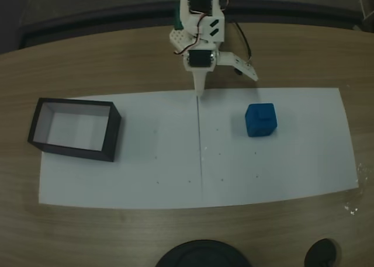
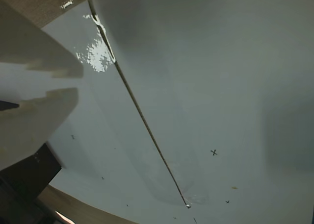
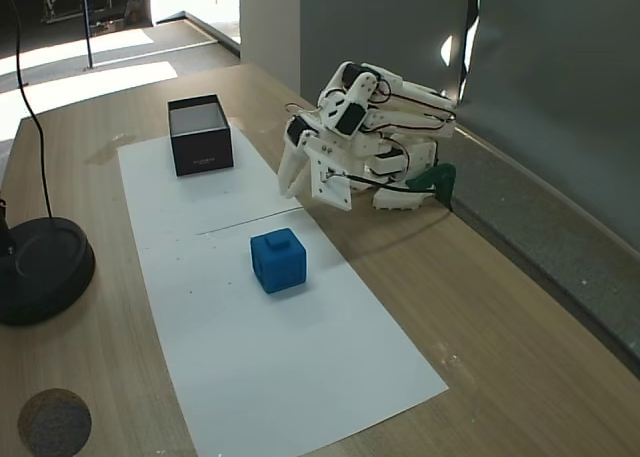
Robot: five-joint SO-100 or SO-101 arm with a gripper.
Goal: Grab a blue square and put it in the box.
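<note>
The blue square (image 1: 260, 120) (image 3: 278, 260) sits on white paper, right of the paper's centre line in a fixed view. The box (image 1: 73, 150) (image 3: 200, 152), black-walled with a pale inside, stands on the left end of the paper with nothing in it. My arm is folded low at the table's back edge. My gripper (image 1: 200, 92) (image 3: 288, 187) points down at the far end of the centre line, well apart from both. In the wrist view its cream fingers (image 2: 49, 111) lie nearly together at the left, nothing between them.
The white paper (image 1: 280, 173) has a dark seam line (image 2: 142, 121) down its middle and small pen marks. A black round base (image 1: 201, 256) (image 3: 40, 267) and a small dark disc (image 1: 321, 254) sit near the table's front edge.
</note>
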